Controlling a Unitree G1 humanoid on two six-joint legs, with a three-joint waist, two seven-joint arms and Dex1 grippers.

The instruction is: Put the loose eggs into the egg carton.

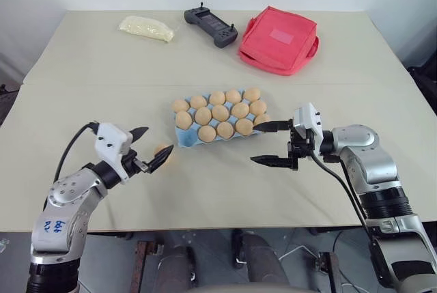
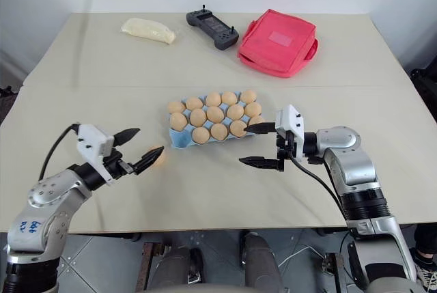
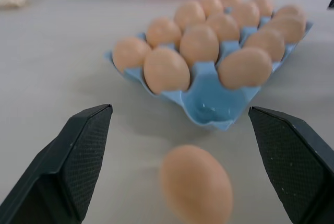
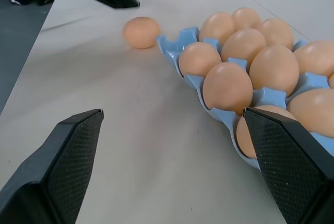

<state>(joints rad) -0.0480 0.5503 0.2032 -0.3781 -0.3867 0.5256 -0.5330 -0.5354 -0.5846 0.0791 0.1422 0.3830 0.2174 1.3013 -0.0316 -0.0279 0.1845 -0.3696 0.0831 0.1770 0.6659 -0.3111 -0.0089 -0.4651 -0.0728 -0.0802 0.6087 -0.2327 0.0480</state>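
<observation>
One egg left loose, carton nearly full.

Left claw [image 1: 149, 148] gaping, empty, above the loose egg [image 3: 196, 183] on the counter [image 1: 82, 102] just short of the egg carton [image 3: 211, 109]'s one vacant corner cup. Right claw [image 1: 273, 144] wide, empty, at the carton's opposite end. Risk: a finger nudges the egg and it rolls away, or knocks seated eggs [image 1: 220, 113].

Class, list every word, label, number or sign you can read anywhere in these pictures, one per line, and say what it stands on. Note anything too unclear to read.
Blue handwritten marks on the left arm's silver shoulder casing: two short lines, too scrawled to read for certain.
Pale rectangular patch on the red fabric pouch: no text legible on it.
Light-blue moulded egg carton, tan eggs, black handheld controller: no readable text.
</observation>
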